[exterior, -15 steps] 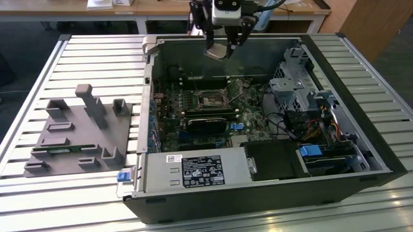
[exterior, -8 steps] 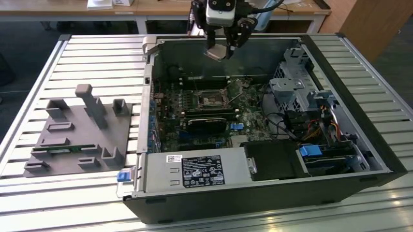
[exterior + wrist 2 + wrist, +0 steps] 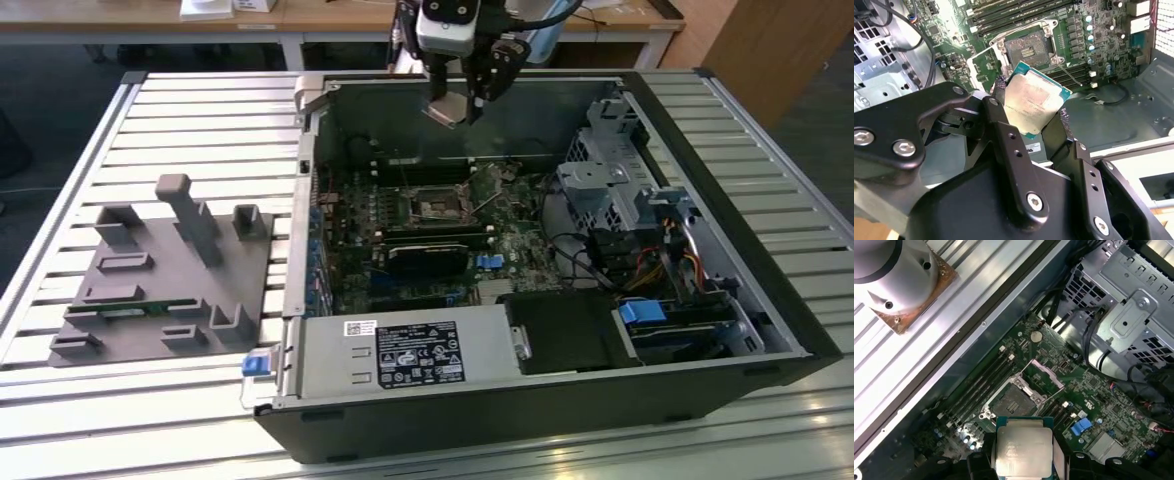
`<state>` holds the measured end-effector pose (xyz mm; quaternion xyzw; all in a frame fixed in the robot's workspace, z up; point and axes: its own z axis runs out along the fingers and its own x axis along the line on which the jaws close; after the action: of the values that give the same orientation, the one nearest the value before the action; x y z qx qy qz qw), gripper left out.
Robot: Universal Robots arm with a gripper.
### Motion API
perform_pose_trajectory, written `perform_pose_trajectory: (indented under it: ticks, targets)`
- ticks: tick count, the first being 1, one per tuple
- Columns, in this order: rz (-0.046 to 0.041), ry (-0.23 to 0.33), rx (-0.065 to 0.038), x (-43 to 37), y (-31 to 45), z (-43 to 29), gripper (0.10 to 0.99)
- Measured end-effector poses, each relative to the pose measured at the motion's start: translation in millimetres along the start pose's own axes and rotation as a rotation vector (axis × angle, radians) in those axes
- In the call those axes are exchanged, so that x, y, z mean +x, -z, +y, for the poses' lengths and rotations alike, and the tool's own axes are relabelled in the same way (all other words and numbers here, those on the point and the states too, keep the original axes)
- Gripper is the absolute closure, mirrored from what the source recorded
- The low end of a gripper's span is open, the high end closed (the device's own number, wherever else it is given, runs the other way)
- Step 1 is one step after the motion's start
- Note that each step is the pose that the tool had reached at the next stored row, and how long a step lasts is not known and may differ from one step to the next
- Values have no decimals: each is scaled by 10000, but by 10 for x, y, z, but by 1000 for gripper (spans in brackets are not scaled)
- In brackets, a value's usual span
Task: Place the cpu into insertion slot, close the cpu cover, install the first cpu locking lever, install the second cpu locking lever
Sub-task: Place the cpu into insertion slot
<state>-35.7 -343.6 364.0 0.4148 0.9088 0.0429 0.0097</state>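
My gripper [image 3: 461, 103] hangs over the back of the open computer case, shut on the cpu [image 3: 446, 109], a flat square chip with a silver top. In both wrist views the cpu [image 3: 1030, 100] [image 3: 1024, 450] sits clamped by its edges between the two black fingers [image 3: 998, 90]. The insertion slot [image 3: 438, 205] [image 3: 1026, 49] [image 3: 1010, 402] lies below on the green motherboard, its dark pin grid bare. The cpu cover [image 3: 1046, 374] [image 3: 985, 65] stands swung up beside the slot. A thin wire lever [image 3: 1070, 75] sticks out at the slot's other side.
A black card [image 3: 427, 255] lies just in front of the slot, with memory slots [image 3: 976, 385] alongside it. A metal drive cage [image 3: 614, 190] with cables fills the exterior view's right, and a power supply [image 3: 400, 355] sits in front. A grey fixture [image 3: 160, 280] rests on the slatted table.
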Motion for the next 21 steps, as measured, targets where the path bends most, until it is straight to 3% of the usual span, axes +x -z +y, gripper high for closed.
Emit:
perform_pose_trajectory:
  ticks: [15,21]
  targets:
    - [-35,-113,20,-1,-50,-5,545]
    - [-80,-654,9,-1,-59,-6,545]
